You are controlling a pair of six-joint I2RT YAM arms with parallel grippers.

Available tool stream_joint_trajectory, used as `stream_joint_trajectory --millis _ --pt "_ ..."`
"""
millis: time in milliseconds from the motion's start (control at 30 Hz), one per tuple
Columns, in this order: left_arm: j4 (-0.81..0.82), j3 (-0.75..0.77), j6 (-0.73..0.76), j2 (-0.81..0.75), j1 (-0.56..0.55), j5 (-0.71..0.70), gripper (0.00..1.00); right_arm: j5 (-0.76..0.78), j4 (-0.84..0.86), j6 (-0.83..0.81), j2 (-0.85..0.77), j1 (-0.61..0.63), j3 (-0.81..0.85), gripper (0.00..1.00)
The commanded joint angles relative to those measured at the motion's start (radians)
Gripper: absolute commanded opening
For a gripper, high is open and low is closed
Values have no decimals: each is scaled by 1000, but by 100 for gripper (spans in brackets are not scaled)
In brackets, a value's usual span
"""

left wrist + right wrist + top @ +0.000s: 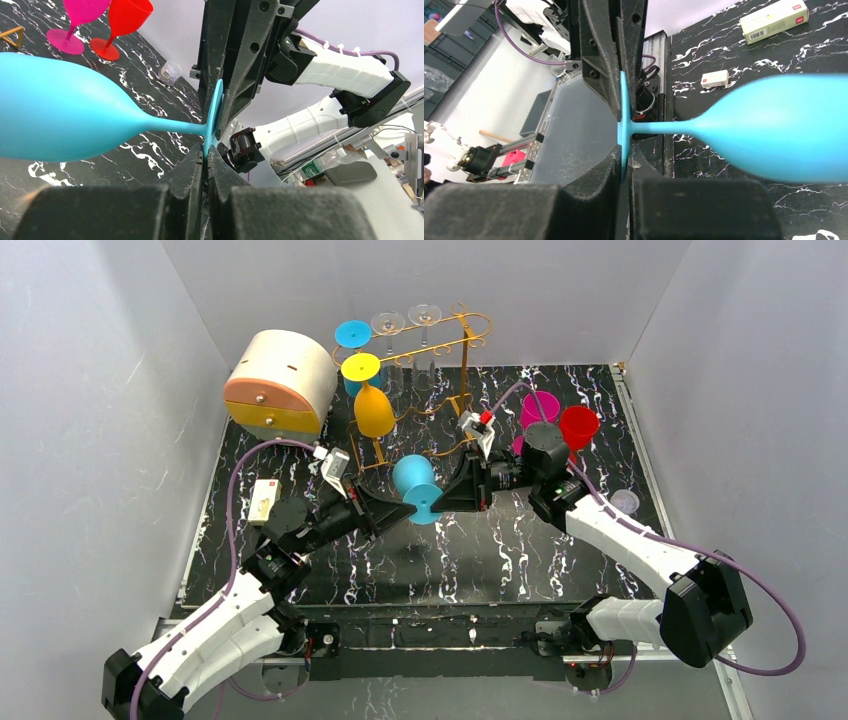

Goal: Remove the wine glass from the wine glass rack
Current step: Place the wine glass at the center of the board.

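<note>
A light-blue wine glass [414, 480] lies on its side in the air over the table, off the golden wire wine glass rack [462, 338], which stands behind it. My left gripper [206, 152] is shut on the left rim of its round foot. My right gripper [625, 152] is shut on the same foot from the opposite side. Each wrist view shows the other gripper's fingers clamped on the far edge of the disc. On the rack hang a yellow glass [373, 408], a second blue glass [352, 335] and two clear glasses [405, 318].
A round cream-and-orange drawer box [280, 385] sits at the back left. A pink glass [540, 408] and a red glass [578, 425] stand right of the rack. A small clear cup [625, 502] is on the right, a white carton [263, 500] on the left.
</note>
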Motion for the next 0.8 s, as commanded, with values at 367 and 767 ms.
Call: stream_joint_trajectory --millis 367,767 --pt "100 -24 -49 -5 3 -10 0 -39 15 -13 22 16 37 31" --pt "94 -35 -48 -12 3 19 0 10 127 104 63 16 42 26"
